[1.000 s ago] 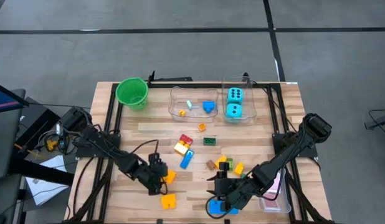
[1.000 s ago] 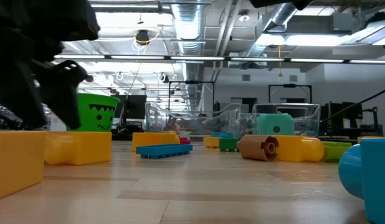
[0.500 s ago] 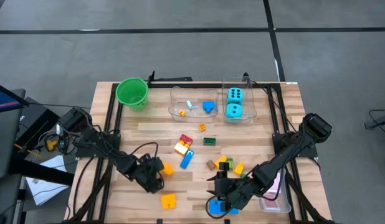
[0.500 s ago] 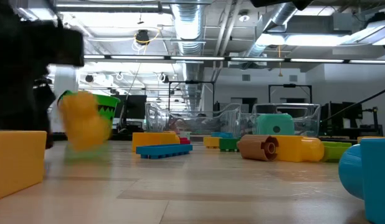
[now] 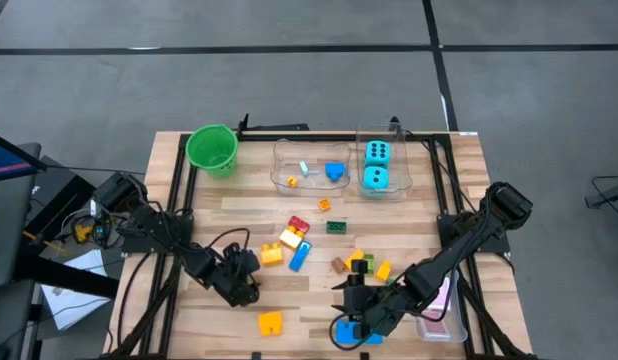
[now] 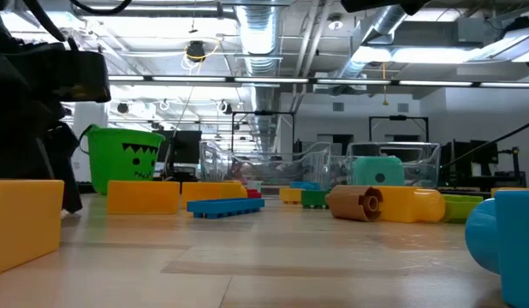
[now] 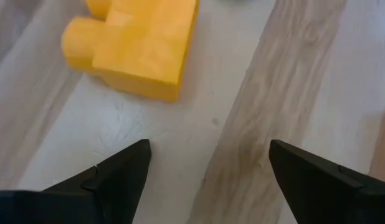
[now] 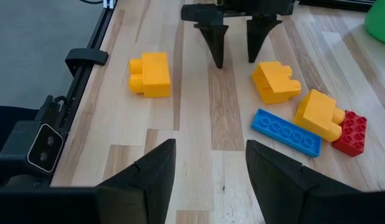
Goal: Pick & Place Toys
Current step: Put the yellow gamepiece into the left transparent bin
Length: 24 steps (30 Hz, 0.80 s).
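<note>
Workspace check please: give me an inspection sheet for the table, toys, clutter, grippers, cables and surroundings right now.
Surface: wooden table, framed by black rails.
Job's things: yellow block lies free beside the left gripper; another yellow block near the front edge; blue flat block mid-table; two cyan dice in a clear tub.
Clutter: green bucket, empty.
Grippers: left gripper open, holding nothing; right gripper part open, raised over the front edge.
Cables: wires off the table's left side.
Surroundings: grey floor.
</note>
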Tool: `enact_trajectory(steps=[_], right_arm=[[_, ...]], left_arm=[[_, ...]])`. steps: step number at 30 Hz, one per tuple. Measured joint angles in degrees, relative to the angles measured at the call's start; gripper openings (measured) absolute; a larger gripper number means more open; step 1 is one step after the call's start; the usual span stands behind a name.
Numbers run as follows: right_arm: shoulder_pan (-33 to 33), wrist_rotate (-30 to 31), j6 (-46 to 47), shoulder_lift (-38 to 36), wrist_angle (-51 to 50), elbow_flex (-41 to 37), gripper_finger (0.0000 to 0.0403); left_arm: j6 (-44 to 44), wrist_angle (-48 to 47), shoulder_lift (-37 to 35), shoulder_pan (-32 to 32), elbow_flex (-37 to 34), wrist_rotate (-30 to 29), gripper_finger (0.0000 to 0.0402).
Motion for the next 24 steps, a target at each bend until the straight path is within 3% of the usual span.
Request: enact_trajectory(steps=[9,17,24], right_arm=[[0.0,-0.13,0.0,0.0,0.02,0.0,0.0186],[0.0,-0.17,0.0,-0.02,0.0,0.0,0.0186],[0.04,-0.2,0.01,-0.04,-0.09,0.0,0.0186]], left_arm=[[2.24,-0.5,-0.04,0.87,-0.02,-3.94,0.0393],[4.99,-3.72,-0.44,4.84,-2.07,-4.91,0.0398],[7.87,8.36,-0.79,6.75,-10.18,-4.92,0.0396]])
